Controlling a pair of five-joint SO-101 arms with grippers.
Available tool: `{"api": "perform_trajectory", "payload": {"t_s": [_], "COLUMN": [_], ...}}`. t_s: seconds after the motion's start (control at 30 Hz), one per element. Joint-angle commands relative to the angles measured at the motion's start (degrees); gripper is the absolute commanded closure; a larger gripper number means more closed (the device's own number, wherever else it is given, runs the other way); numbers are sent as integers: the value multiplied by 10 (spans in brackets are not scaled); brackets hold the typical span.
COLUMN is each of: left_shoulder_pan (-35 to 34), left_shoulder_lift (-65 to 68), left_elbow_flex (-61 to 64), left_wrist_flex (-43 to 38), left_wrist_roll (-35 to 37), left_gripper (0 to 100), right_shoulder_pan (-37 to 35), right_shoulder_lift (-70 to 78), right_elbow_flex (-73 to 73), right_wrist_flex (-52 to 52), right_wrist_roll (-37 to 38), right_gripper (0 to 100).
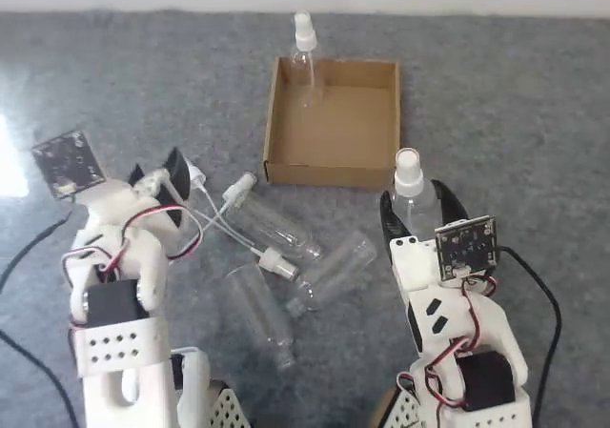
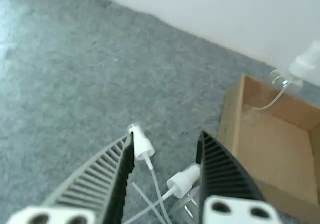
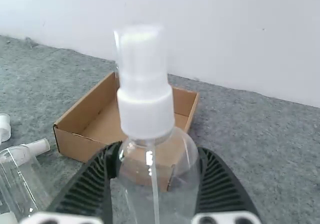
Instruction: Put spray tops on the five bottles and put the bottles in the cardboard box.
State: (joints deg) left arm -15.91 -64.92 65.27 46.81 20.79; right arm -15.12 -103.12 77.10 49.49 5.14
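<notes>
High view: an upright bottle (image 1: 410,175) with its spray top fitted was clamped in the right gripper (image 1: 416,211), just in front of the cardboard box (image 1: 329,173). The left gripper (image 1: 160,175) was held with jaws apart above loose spray tops (image 1: 238,190). Another capped bottle (image 1: 305,51) was stood at the box's far corner. Three open bottles (image 1: 262,309) were laid between the arms.

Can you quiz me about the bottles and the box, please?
1. True or false: the brown cardboard box is packed full of bottles.
2. What does the right tool grip? A: a clear upright plastic bottle with a white spray top. B: a spoon. C: the box.
3. How many clear plastic bottles lie flat on the grey table?
Key: 1 false; 2 A; 3 three.
</notes>
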Motion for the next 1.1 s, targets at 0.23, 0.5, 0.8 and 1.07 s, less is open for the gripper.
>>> {"api": "perform_trajectory", "payload": {"t_s": [0.23,0.5,0.8,1.07], "left_shoulder_pan": [-5,-4,-4,-4], "left_shoulder_lift": [-16,-16,-16,-16], "left_elbow_flex": [82,105,153,153], "left_wrist_flex": [-111,-117,-199,-200], "left_wrist_roll": [-8,-62,-89,-89], "left_gripper": [812,812,813,813], "right_shoulder_pan": [6,-43,-45,-46], "right_shoulder_lift": [-10,-10,-10,-10], "right_elbow_flex": [-5,42,101,65], "right_wrist_flex": [-15,-76,-239,-291], "right_wrist_roll": [-6,-6,-2,-7], "right_gripper": [964,967,969,969]}}
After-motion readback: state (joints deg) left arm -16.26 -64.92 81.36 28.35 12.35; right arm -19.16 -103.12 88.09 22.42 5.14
